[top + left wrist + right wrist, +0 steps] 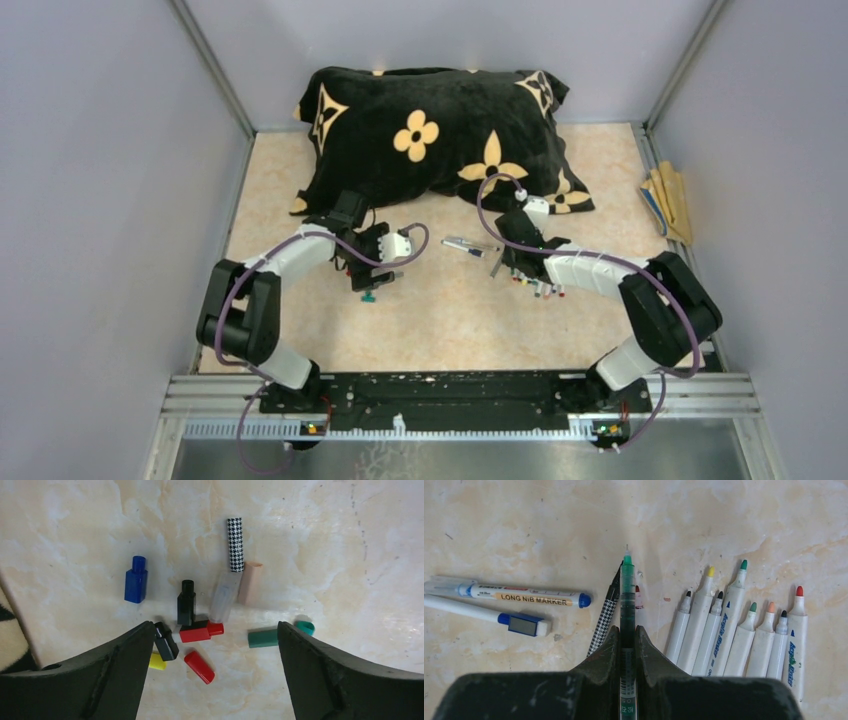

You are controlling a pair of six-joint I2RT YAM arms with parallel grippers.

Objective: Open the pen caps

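Several loose pen caps lie on the table under my left gripper (pixel 215 627), which is open and empty above them: blue (pixel 135 580), black (pixel 186 602), two red (pixel 200 631), yellow (pixel 157 662), green (pixel 263 638), peach (pixel 250 582) and houndstooth (pixel 235 544). My right gripper (pixel 627 629) is shut on a green pen (pixel 627 585), uncapped, tip pointing away. A row of uncapped white markers (pixel 724 630) lies to its right. A houndstooth pen (pixel 605 620) lies just to its left. In the top view the left gripper (pixel 375 270) and the right gripper (pixel 510 262) are apart.
A "Long Nib Marker" (pixel 514 596) and a white pen with a blue cap (pixel 521 623) lie to the left of the right gripper. A black flowered pillow (pixel 430 140) fills the back of the table. A folded tan cloth lies at the right edge.
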